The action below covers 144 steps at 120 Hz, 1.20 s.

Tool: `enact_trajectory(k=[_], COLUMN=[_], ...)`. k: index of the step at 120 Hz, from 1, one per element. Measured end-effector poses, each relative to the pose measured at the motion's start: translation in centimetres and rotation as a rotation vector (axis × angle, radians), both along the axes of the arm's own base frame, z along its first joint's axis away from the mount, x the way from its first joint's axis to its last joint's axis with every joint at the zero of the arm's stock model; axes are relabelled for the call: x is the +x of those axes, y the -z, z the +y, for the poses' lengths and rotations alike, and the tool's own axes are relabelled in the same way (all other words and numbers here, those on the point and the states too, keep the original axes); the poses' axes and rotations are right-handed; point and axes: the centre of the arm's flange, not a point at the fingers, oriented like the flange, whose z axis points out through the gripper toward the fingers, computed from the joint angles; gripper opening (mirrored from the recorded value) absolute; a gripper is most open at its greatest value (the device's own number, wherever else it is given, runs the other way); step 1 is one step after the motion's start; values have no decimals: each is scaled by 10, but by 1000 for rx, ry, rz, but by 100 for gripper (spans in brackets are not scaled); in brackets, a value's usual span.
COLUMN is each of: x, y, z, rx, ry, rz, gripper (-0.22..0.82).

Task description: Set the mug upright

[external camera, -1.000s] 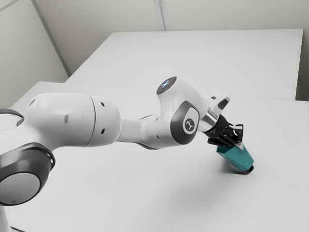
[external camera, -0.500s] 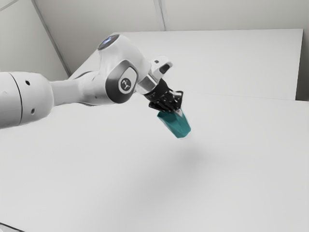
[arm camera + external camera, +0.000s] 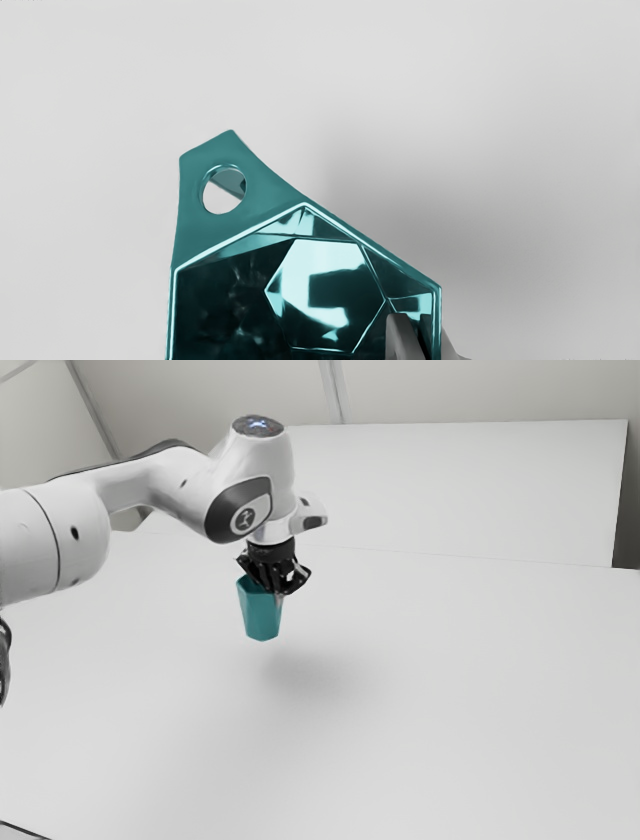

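Hanging above the shadowed table, the upright mug is clasped by its wall in the tool

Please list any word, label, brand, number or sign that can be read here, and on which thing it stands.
No readable words or numbers.
Arm's side cap: a small emblem, no legible letters.
Arm's top cap: a bluish mark, too small to read.
Mug: no lettering visible.

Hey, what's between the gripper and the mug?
Nothing: in the wrist view, the gripper pinches the mug by its wall, one finger inside, one outside.
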Motion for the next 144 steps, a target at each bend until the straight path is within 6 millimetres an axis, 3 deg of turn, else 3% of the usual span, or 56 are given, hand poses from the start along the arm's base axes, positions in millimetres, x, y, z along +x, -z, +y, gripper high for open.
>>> enact_trajectory(k=[38, 54, 98, 144], x=[-6, 0, -11, -12], y=[36, 41, 57, 82], z=[25, 36, 32, 31], rx=[106, 139, 10, 8], ry=[-14, -9, -227, -304], rz=[-13, -84, 1, 55], gripper=[-18, -18, -18, -18])
